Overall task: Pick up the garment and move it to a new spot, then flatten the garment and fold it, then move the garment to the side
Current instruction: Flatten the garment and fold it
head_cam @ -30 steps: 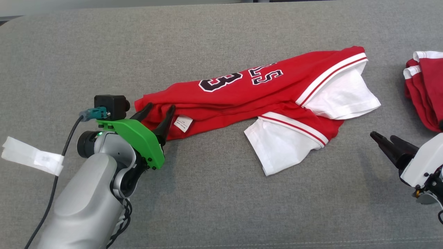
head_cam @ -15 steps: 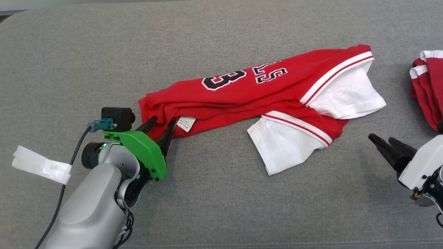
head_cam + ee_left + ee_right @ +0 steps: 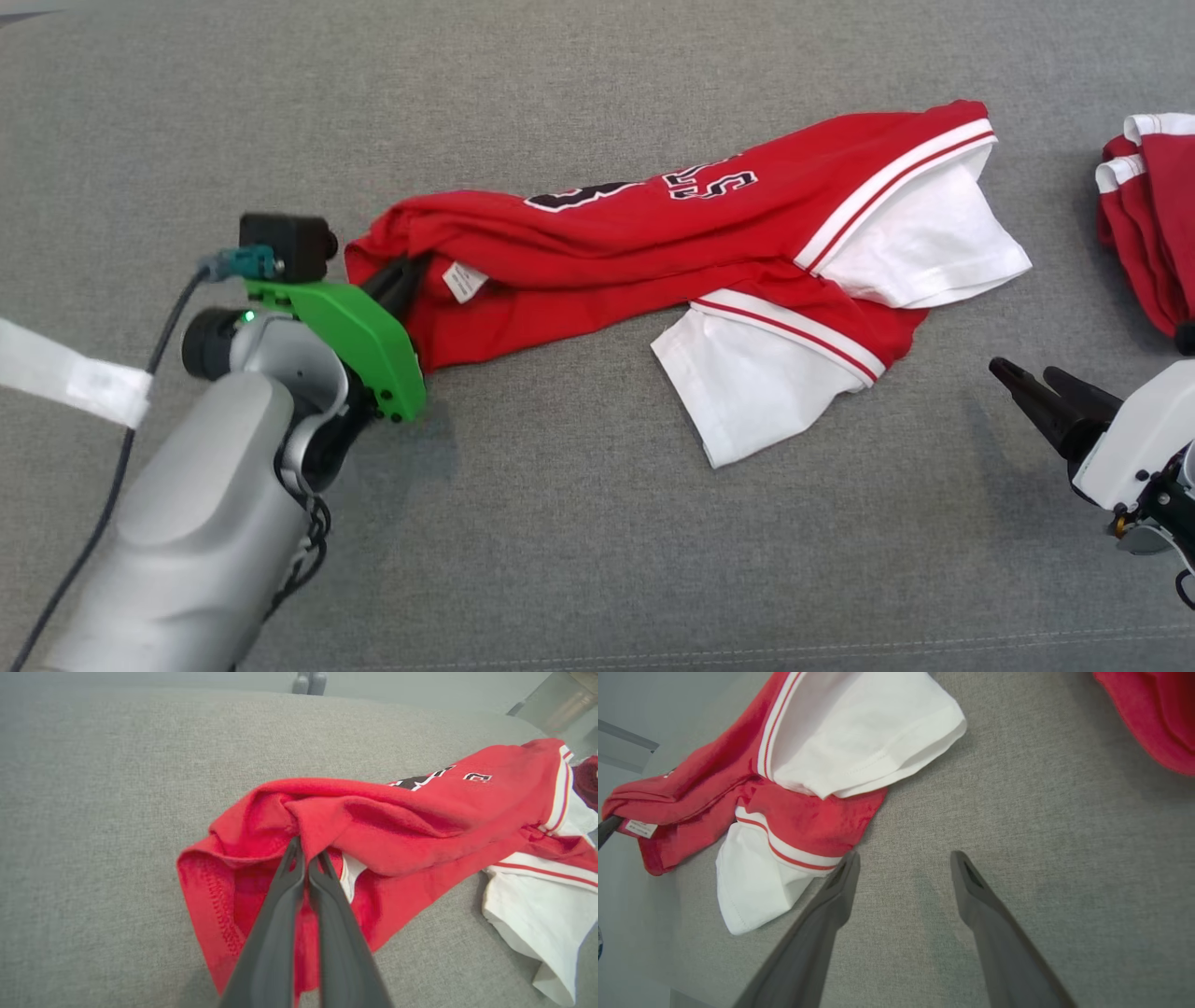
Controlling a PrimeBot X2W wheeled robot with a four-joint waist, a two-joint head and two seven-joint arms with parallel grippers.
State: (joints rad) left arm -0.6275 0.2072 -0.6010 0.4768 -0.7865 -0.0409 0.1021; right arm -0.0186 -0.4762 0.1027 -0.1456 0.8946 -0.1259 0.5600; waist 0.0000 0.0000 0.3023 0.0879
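red garment (image 3: 653, 243) | left end effector (image 3: 305, 854) clamped on hem, not raised

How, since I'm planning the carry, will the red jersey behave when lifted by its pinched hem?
Likely floppy: the jersey bunches where the left gripper pinches its hem, so the rest should hang and drag. Probably light, being thin fabric. The white sleeves may swing or trail on the grey surface.

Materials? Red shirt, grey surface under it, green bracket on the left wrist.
The red shirt looks like soft matte cotton-type knit: it drapes in folds, with a stitched hem. The grey surface looks like heathered woven upholstery fabric, with a seam line along the near side. The green bracket seems rigid plastic, smooth and slightly glossy, possibly printed.
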